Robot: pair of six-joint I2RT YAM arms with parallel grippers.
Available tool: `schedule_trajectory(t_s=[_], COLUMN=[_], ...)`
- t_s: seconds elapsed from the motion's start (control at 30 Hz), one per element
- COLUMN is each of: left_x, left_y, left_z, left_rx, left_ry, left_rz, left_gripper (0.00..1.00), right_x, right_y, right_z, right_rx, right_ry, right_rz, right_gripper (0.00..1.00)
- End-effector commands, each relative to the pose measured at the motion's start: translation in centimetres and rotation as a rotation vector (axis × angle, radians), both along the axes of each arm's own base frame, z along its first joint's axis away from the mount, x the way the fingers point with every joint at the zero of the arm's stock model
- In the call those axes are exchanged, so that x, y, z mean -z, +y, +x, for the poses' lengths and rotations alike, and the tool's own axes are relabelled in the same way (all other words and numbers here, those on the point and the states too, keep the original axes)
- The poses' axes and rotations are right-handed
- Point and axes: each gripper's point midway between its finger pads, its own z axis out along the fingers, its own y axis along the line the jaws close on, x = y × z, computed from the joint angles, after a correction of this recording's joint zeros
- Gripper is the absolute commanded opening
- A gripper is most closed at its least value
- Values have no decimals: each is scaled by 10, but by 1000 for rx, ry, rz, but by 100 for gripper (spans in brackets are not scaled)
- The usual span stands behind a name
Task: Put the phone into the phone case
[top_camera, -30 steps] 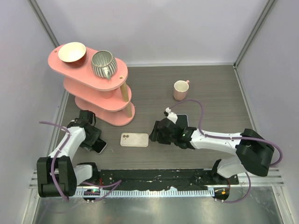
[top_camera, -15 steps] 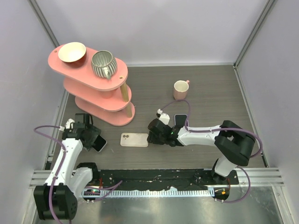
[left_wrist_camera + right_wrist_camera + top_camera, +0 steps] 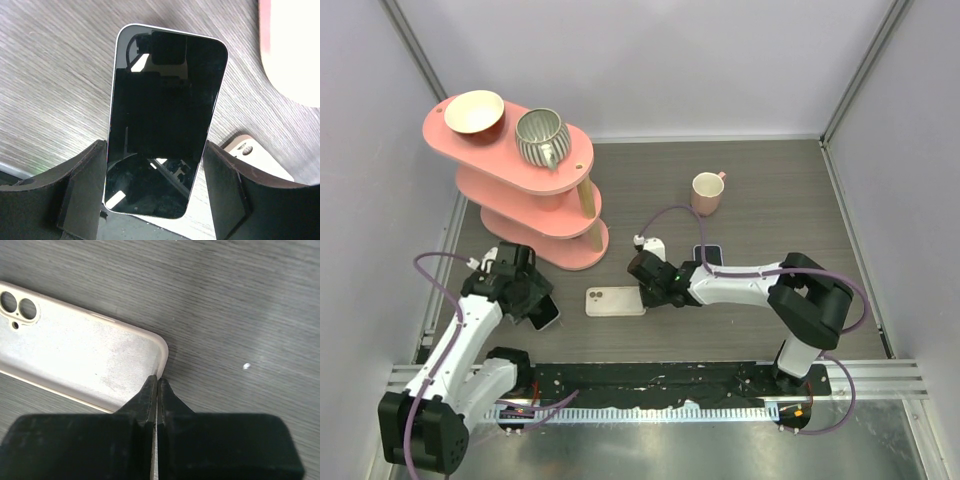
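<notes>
Colours: grey-brown wood-grain bench [image 3: 770, 180], pink tiered shelf [image 3: 570, 258].
Phone [image 3: 162, 125] glossy black, pale edge; phone case [image 3: 80, 360] cream, smudged; pot [image 3: 541, 137] grey-white striped; bowl [image 3: 474, 112] cream inside, reddish-brown outside; mug [image 3: 706, 193] pale pink; second phone [image 3: 708, 254] dark, possibly blue-rimmed.

From overhead, my left gripper [image 3: 528, 296] was parked near the foot of the pink shelf stand [image 3: 570, 252], holding the phone [image 3: 546, 313] (only a white-edged corner peeked out from under it). The phone case [image 3: 615, 301] lay flat between the two grippers, camera holes to the left. My right gripper [image 3: 644, 292] was right at its right end. Further back sat a second dark phone [image 3: 709, 254] and a pink mug [image 3: 706, 193]. A bowl [image 3: 473, 112] and a striped pot [image 3: 541, 137] were up on the top tier.
</notes>
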Motion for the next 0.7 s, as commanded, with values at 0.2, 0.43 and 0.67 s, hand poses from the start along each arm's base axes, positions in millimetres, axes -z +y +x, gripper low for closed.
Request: schedule_trajectory(t_s=[0.2, 0.43, 0.67], left_x=[-36, -41, -43], left_y=[-39, -62, -82], left_z=[14, 10, 8], left_rx=[251, 366, 457], left_ry=[-179, -222, -247], left_rz=[-47, -94, -149], left_gripper=[0, 0, 0], right_x=[-53, -67, -54], right_y=[-28, -29, -23], right_z=[6, 20, 34], right_rx=[-584, -927, -1175], right_ry=[-172, -343, -393], right_rz=[-228, -228, -220], right_gripper=[1, 1, 1])
